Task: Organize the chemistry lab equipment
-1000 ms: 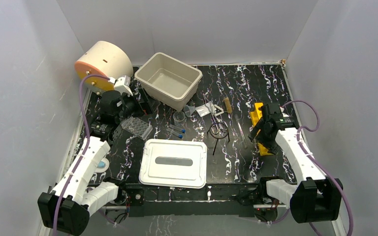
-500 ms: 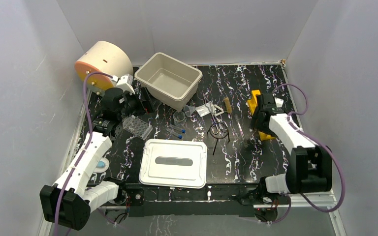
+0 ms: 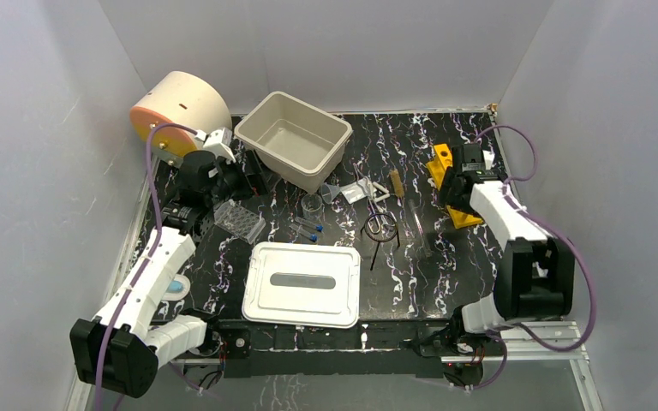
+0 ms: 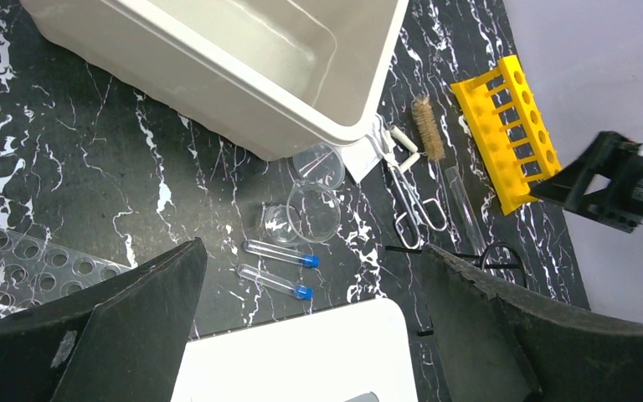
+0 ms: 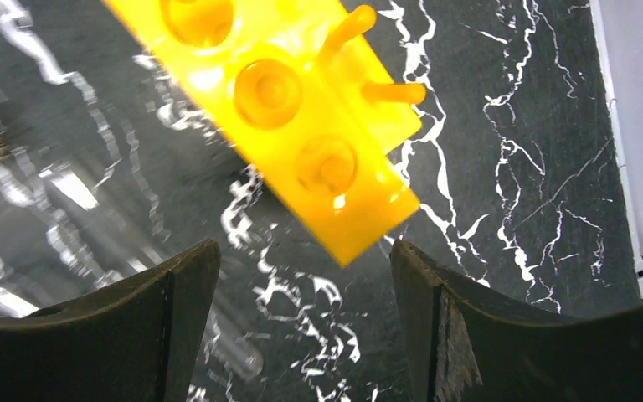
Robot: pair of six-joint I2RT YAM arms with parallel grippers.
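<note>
Barely started: bin [image 3: 296, 137] empty; vials [image 3: 307, 225], forceps [image 3: 368, 188], brush [image 3: 396, 183], ring stand [image 3: 380, 226] loose mid-frame on bench [image 3: 463, 282]. Left gripper [image 4: 310, 251] and right gripper [image 5: 303, 247] jaws spread, empty; right hovers by yellow rack [image 5: 276, 92].

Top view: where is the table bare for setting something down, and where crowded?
Bare: the far strip between the bin and yellow rack; also the near patch right of the lid. Crowded: between bin and lid, around the vials and ring stand.

Bystanders on the black marbled table [image 3: 411, 141]
A cream cylinder with an orange face [image 3: 180, 107] lay on its side at the far left corner, a beige tub [image 3: 293, 139] just beside it; a white lid [image 3: 302, 284] lay flat near the front edge.
</note>
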